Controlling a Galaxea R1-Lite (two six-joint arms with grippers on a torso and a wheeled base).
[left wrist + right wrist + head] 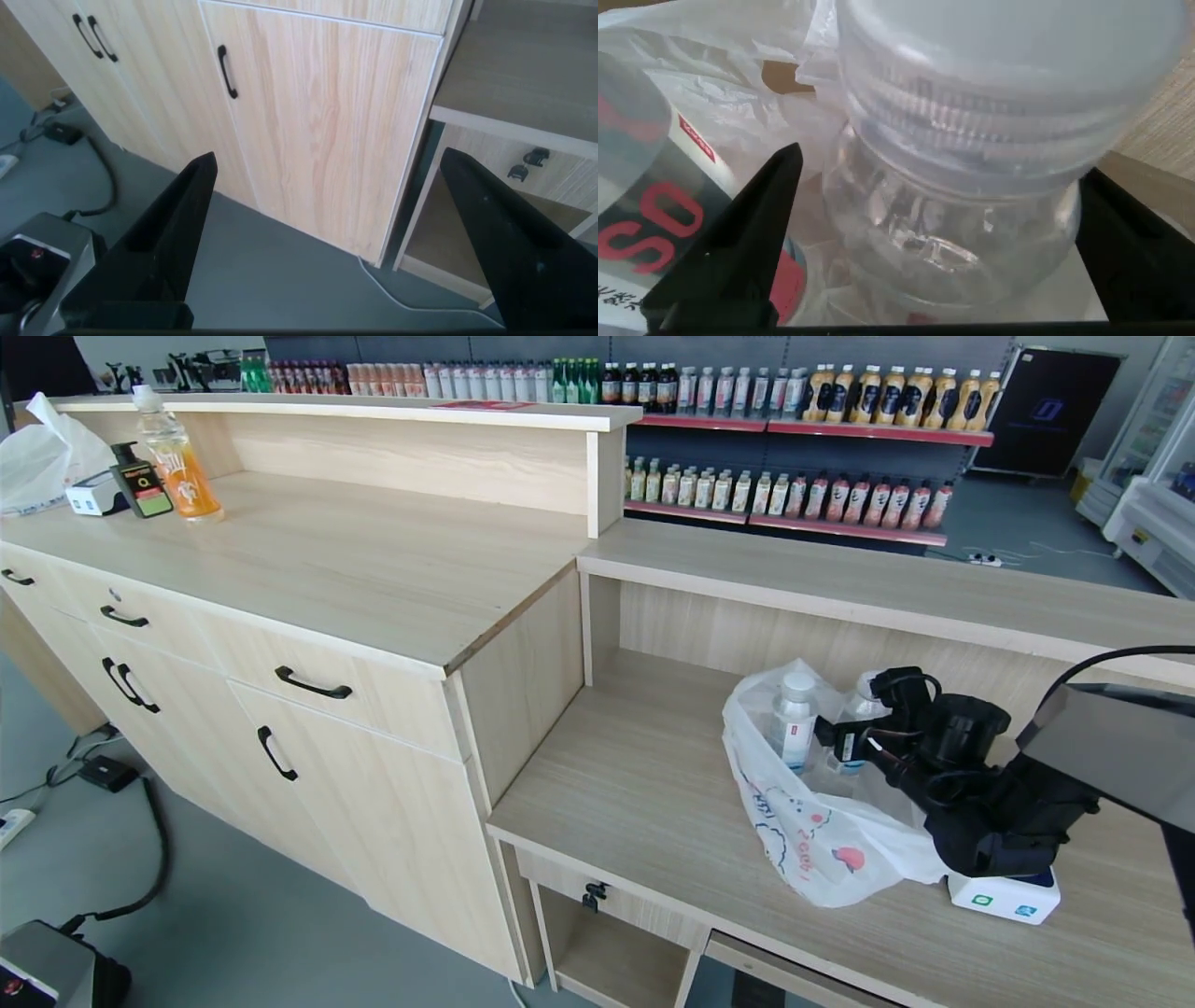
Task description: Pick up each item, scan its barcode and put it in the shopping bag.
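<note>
Shopping bag (822,849) of thin white plastic stands open on the lower desk (635,775), toward its right end and close to the front edge. Two bottles stand upright inside it: a white-capped bottle with a red label (795,714) and, just beside it, a clear bottle (864,705) with a pale cap. The right gripper (851,739) is down in the mouth of the bag at that clear bottle. From the right wrist view, the clear bottle (952,215) sits between the two dark fingers (757,224), which are spread wide. A strip of bag (738,56) shows between one finger and the glassy wall, so nothing is clamped. The labelled bottle (654,215) is just outside that finger.

A small white box (1004,896) rests on the desk against the bag's right side, near the front edge.

The left gripper (322,163) hangs low before a cabinet door (327,121) — jaws wide apart, nothing between them.

On the higher counter (355,560), at its far left corner, stand an orange drink bottle (177,457), a dark pump bottle (140,485) and another white bag (42,457).
</note>
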